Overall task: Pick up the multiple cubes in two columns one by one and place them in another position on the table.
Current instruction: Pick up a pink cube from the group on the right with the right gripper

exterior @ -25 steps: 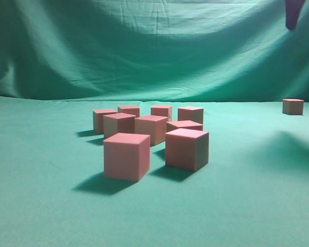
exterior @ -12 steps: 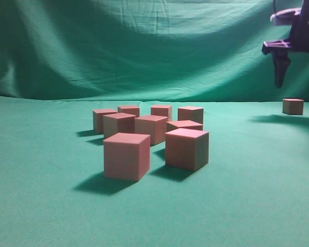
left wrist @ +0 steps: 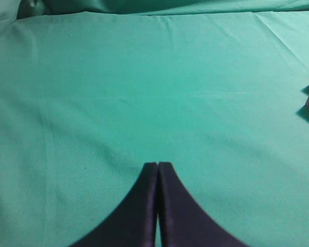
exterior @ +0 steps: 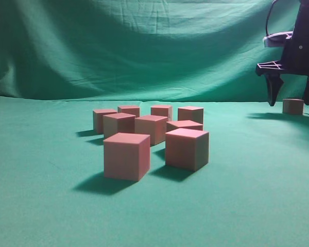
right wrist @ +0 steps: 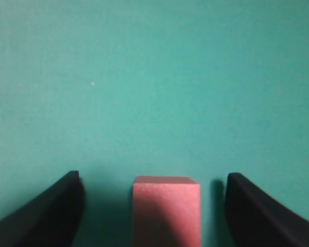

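- Cubes (exterior: 154, 135) are being shown as a cluster of nine on the table (exterior: 46, 206) — two rough columns running away from the exterior camera, with no long axis of their own, every side being alike.
- Flat tops are being turned upward; the nearest two cubes are being presented corner-on, slightly rotated against each other and standing apart.
- Matte reddish-pink faces with tan-tinged sides are being displayed, plain and sharp-edged, like solid foam or painted wood.
- A tenth cube, the lone cube (exterior: 293, 106), is being seen far to the right, well apart from the cluster, resting on the cloth.
- The right gripper (right wrist: 153, 206) is being held spread wide around that lone cube, its dark fingers (right wrist: 51, 208) standing clear of both sides — nothing is being grasped.
- The left gripper (left wrist: 157, 167) is being kept pressed together over bare cloth, empty.
- Slightly wrinkled green cloth is being used for the table and for the draped backdrop (exterior: 144, 46).
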Robot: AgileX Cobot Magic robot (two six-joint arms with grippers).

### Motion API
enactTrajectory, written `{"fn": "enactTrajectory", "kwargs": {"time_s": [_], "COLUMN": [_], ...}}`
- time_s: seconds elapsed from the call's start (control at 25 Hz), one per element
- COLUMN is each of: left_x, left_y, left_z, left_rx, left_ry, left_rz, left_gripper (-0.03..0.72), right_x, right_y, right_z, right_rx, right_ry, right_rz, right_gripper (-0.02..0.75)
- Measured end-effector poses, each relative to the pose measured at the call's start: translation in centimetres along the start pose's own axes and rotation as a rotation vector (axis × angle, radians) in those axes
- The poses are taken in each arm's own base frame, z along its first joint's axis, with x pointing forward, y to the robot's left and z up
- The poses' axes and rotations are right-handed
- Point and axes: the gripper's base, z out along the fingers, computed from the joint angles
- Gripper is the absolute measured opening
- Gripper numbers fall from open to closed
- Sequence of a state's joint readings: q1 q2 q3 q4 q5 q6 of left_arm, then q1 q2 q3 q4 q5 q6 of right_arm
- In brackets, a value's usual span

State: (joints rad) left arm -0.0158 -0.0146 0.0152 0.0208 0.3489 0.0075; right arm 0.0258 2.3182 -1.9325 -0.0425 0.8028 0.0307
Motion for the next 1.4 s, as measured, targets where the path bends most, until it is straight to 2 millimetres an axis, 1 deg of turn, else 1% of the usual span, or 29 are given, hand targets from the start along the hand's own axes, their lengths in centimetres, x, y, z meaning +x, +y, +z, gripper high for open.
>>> {"fn": "enactTrajectory", "kwargs": {"time_s": [0.28, 0.32, 0.36, 0.4, 0.44, 0.48, 0.56, 0.6, 0.84, 0.92, 1.0, 1.04, 1.12, 1.2, 1.36, 1.4], "left_x": [0.0, 0.0, 0.0, 0.0, 0.0, 0.0, 0.0, 0.0, 0.0, 0.0, 0.0, 0.0, 0.0, 0.0, 0.0, 0.0], "left_y": [0.0, 0.0, 0.0, 0.0, 0.0, 0.0, 0.0, 0.0, 0.0, 0.0, 0.0, 0.0, 0.0, 0.0, 0.0, 0.0], "left_z": [0.0, 0.0, 0.0, 0.0, 0.0, 0.0, 0.0, 0.0, 0.0, 0.0, 0.0, 0.0, 0.0, 0.0, 0.0, 0.0], "left_rx": [0.000, 0.000, 0.000, 0.000, 0.000, 0.000, 0.000, 0.000, 0.000, 0.000, 0.000, 0.000, 0.000, 0.000, 0.000, 0.000], "left_ry": [0.000, 0.000, 0.000, 0.000, 0.000, 0.000, 0.000, 0.000, 0.000, 0.000, 0.000, 0.000, 0.000, 0.000, 0.000, 0.000], "left_rz": [0.000, 0.000, 0.000, 0.000, 0.000, 0.000, 0.000, 0.000, 0.000, 0.000, 0.000, 0.000, 0.000, 0.000, 0.000, 0.000], "left_gripper": [0.000, 0.000, 0.000, 0.000, 0.000, 0.000, 0.000, 0.000, 0.000, 0.000, 0.000, 0.000, 0.000, 0.000, 0.000, 0.000], "right_x": [0.2, 0.2, 0.2, 0.2, 0.2, 0.2, 0.2, 0.3, 0.3, 0.1, -0.6, -1.1, -1.8, -2.3, -1.9, -1.7], "right_y": [0.1, 0.1, 0.2, 0.2, 0.2, 0.3, 0.3, 0.3, 0.3, 0.4, 0.7, 1.0, 1.6, 2.4, 4.3, 4.8], "right_z": [0.6, 0.6, 0.6, 0.6, 0.6, 0.6, 0.6, 0.6, 0.3, -0.7, -2.7, -4.2, -7.5, -11.6, -19.0, -20.4], "right_rx": [-0.007, -0.012, -0.016, -0.021, -0.025, -0.026, -0.027, -0.027, -0.032, -0.048, -0.078, -0.096, -0.122, -0.143, -0.180, -0.190], "right_ry": [0.011, 0.011, 0.011, 0.011, 0.013, 0.013, 0.015, 0.020, 0.053, 0.064, 0.050, 0.031, -0.004, -0.050, -0.113, -0.120], "right_rz": [-0.009, -0.006, -0.003, 0.002, 0.007, 0.008, 0.008, 0.008, 0.011, 0.022, 0.013, 0.004, -0.014, -0.038, -0.090, -0.104], "right_gripper": [0.546, 0.505, 0.491, 0.492, 0.430, 0.393, 0.280, 0.251, 0.258, 0.258, 0.258, 0.258, 0.258, 0.258, 0.258, 0.258]}}
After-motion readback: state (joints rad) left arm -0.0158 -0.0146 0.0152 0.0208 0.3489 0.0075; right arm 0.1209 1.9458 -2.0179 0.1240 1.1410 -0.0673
